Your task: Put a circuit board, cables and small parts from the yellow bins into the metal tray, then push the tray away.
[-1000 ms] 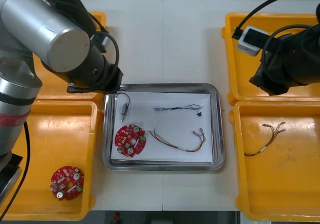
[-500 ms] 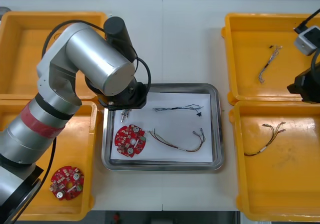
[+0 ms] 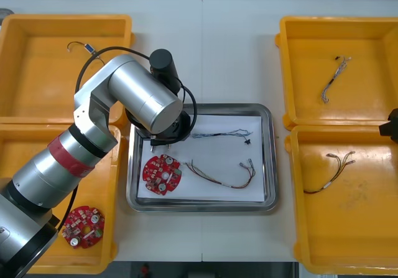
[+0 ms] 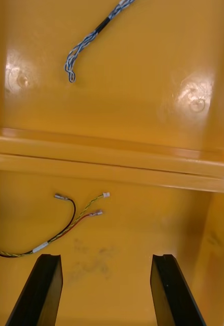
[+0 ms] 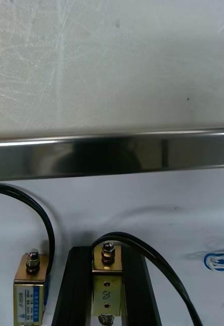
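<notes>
Since half a second ago my left arm has swung further in over the upper-left corner of the tray (image 3: 267,160), and my right arm has pulled back to the right edge of the front view. The left gripper (image 5: 107,253) is clenched on a small metal part (image 5: 106,285) trailing a black lead. I am holding it low just inside the tray's rim, I judge so it lands beside the second part (image 5: 30,296) lying next to one finger. The right gripper (image 4: 106,259) is released and hangs over the lower-right bin (image 3: 360,228), out of the way. The tray holds a circuit board (image 3: 162,173) at lower left, a blue and white cable (image 3: 221,134) along the top and a red and yellow cable (image 3: 224,177) mid-tray. A spare board (image 3: 83,226) sits in the lower-left bin (image 3: 99,197), a loose cable (image 3: 333,169) in the lower-right one, a twisted cable (image 3: 333,82) in the upper-right bin (image 3: 367,54), and a short lead (image 3: 79,46) in the upper-left bin (image 3: 37,73).
</notes>
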Motion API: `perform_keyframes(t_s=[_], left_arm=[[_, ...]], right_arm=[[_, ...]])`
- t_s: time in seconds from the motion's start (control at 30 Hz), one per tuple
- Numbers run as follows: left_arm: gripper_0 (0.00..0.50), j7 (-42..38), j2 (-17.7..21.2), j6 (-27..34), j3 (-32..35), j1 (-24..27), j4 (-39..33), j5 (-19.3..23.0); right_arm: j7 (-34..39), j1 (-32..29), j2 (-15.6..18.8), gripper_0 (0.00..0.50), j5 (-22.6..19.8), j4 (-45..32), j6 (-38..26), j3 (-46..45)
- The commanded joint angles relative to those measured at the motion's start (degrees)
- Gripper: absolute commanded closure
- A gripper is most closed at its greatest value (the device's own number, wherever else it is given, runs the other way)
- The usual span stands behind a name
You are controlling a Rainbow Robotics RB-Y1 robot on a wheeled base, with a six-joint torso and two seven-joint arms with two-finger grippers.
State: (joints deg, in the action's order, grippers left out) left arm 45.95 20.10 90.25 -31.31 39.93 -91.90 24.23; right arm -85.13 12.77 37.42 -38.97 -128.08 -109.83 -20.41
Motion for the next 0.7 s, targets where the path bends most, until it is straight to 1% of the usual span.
perform_keyframes(t_s=[0.03,0.07,0.13,0.17,0.2,0.43,0.53,0.7], left_arm=[[0.493,-2.2,-1.4,-0.7,-0.8,2.4,-0.7,-0.6],[0.371,-2.3,-1.4,-0.7,-0.8,2.4,-0.7,-0.6],[0.144,-2.5,-1.4,-0.7,-0.6,2.4,-0.8,-0.6],[0.045,-2.7,-1.3,-0.7,-0.5,2.5,-1.0,-0.5],[0.0,-3.0,-1.4,-0.7,-0.2,2.5,-1.3,-0.5],[0.0,-4.0,-1.3,-0.3,0.5,2.5,-3.0,0.2],[0.0,-4.4,-1.3,1.2,1.1,2.5,-4.7,0.6],[0.0,-4.9,-1.0,5.6,2.4,2.5,-8.5,1.0]], right_arm=[[0.5,-2.4,2.1,0.0,-0.8,-1.7,-0.2,-2.2],[0.6,-3.0,2.1,0.0,-0.8,-1.7,-0.2,-2.2],[0.8,-3.6,2.1,0.0,-0.8,-1.7,-0.2,-2.3],[1.0,-4.0,2.1,0.0,-0.9,-1.7,-0.2,-2.4],[1.2,-4.2,2.1,0.0,-0.9,-1.7,-0.2,-2.4],[2.8,-5.7,2.1,0.0,-1.2,-1.7,-0.2,-2.4],[3.7,-6.2,2.1,0.0,-1.5,-1.7,-0.2,-2.4],[4.9,-6.4,2.1,0.0,-2.2,-1.7,-0.2,-2.4]])
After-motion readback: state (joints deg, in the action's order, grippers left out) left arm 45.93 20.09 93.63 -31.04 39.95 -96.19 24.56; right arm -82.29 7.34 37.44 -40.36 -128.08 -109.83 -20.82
